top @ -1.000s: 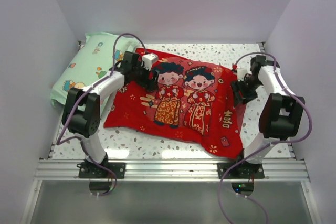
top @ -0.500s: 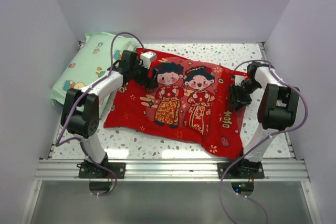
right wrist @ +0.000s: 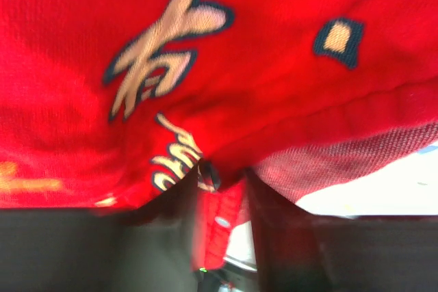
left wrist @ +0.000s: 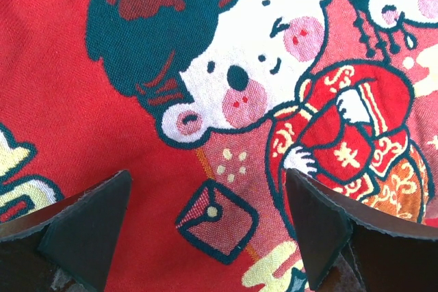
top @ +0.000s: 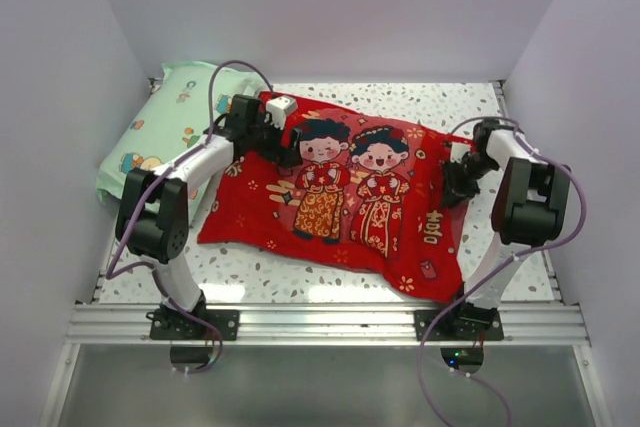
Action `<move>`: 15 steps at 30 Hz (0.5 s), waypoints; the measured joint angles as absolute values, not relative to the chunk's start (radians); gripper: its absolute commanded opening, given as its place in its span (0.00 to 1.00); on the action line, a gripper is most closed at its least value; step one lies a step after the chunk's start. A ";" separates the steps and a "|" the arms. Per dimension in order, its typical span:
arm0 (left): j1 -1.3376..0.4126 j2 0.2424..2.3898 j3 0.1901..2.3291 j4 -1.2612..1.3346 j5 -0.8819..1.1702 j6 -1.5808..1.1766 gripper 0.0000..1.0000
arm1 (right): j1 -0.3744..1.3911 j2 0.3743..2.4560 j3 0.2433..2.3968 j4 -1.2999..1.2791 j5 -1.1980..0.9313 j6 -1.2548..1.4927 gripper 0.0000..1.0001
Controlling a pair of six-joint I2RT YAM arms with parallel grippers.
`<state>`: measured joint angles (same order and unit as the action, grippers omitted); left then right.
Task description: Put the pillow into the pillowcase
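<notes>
Top view: the pillowcase lies flat, print side up (two cartoon figs in trad. dress), on the speckled white table. It looks empty; the pillow itself is visible beside it. A mint-green pillow sits at the far-left corner, partly under the case's edge.

The left gripper is over the case's upper-left part. Only the left wrist cam shows its fingers: spread wide, nothing btwn them, just above the left fig's face.

The right gripper is at the case's right edge. Its wrist cam shows the fingers close together, pinching the red hem. A paler pinkish weave shows under the hem.

Writing: gold characters w/ dark outline near the right edge, too blurred to read.

Room: plain pale walls on 3 sides, a metal rail along the near edge.
</notes>
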<state>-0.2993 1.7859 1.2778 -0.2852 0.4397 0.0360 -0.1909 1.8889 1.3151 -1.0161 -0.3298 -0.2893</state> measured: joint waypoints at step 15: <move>-0.258 1.807 1.277 -0.276 0.441 0.019 0.96 | -0.404 1.685 1.365 -1.149 -0.311 -0.430 0.00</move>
